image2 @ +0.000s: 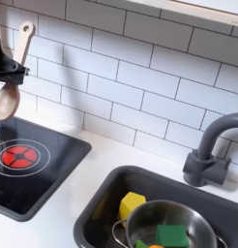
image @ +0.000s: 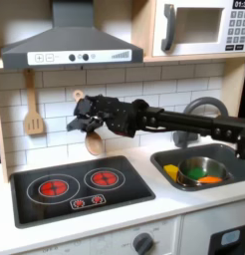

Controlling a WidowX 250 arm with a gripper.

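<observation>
Wooden spoon [image: 93,140] hung bowl-down over the stove [image: 80,189]; I had the gripper [image: 83,117] clamped tight round its handle.

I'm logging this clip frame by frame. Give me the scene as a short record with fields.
gripper: shut on the wooden spoon, above the stove
spoon: bowl end down, held off the stove, near the tiled wall
stove: two red burners, nothing on them
sink: holds a metal pot
pot: has green and orange pieces inside
yellow piece: beside the pot, in the sink
</observation>
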